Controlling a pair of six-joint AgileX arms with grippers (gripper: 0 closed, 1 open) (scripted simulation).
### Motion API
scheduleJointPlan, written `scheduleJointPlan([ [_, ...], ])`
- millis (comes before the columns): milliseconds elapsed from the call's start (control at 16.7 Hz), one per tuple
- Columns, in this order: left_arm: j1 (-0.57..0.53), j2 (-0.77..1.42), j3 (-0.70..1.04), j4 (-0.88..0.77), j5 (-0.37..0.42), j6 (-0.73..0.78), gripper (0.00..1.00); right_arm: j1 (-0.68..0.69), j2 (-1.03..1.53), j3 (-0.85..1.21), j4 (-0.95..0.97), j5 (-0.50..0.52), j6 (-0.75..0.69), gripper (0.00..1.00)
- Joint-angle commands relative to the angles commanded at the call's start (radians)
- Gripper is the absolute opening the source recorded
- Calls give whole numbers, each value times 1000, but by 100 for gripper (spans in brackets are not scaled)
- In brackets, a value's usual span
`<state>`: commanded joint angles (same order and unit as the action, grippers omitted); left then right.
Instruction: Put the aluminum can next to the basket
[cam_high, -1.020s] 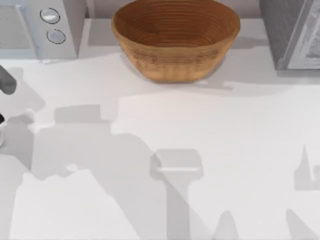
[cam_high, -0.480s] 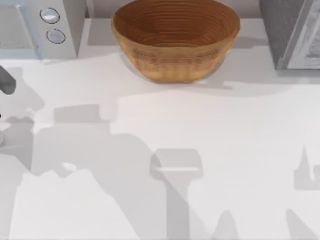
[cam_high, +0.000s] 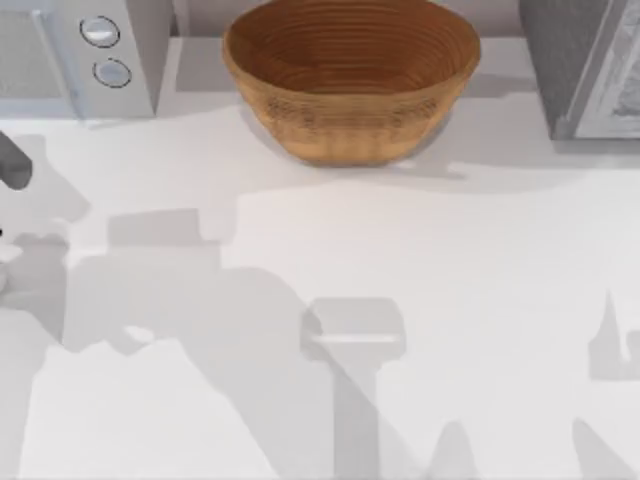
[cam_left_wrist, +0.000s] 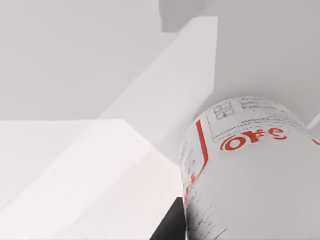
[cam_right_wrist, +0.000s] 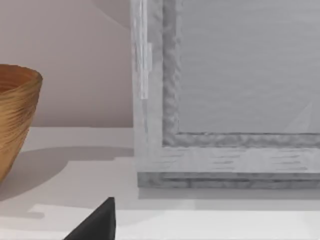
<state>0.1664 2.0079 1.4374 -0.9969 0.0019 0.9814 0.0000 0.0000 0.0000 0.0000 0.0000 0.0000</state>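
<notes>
**Can close under our left wrist, basket at the far middle of the table**

In our left wrist view the aluminum can looms very close, white with red lettering and fine print on its side, above the pale table. A dark sliver of our left gripper sits right against the can's lower edge; we cannot tell whether the claw is clamped on it or merely beside it. From above, a dark grey piece of our left arm pokes in at the table's left edge.

The basket stands at the far middle of the table, upright, tan-brown, with ribbed rings running round its inside. To its left is a grey appliance with two round knobs on its front, set apart from the basket by a strip of bare table. To the basket's right stands a grey framed cabinet, also apart from it. The right wrist view looks along the tabletop at that cabinet's textured frame, with the basket's rim at one side and a dark tip of our right gripper low in front; its opening we cannot tell.

The table is plain white, crossed by soft grey shadows. A pale pinkish wall rises behind it.
</notes>
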Motion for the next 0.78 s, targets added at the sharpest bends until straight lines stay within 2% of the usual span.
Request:
scheduleJointPlan([
  [180,-19,9,13,-6,0,-29,0,0,0,0,0,0,0,100],
  [360,-88,35,54,-26,-1,-148,0,0,0,0,0,0,0,100],
  [540,-198,70,107,-56,-1,-361,0,0,0,0,0,0,0,100],
  [780,-379,124,176,-108,4,-763,0,0,0,0,0,0,0,100],
])
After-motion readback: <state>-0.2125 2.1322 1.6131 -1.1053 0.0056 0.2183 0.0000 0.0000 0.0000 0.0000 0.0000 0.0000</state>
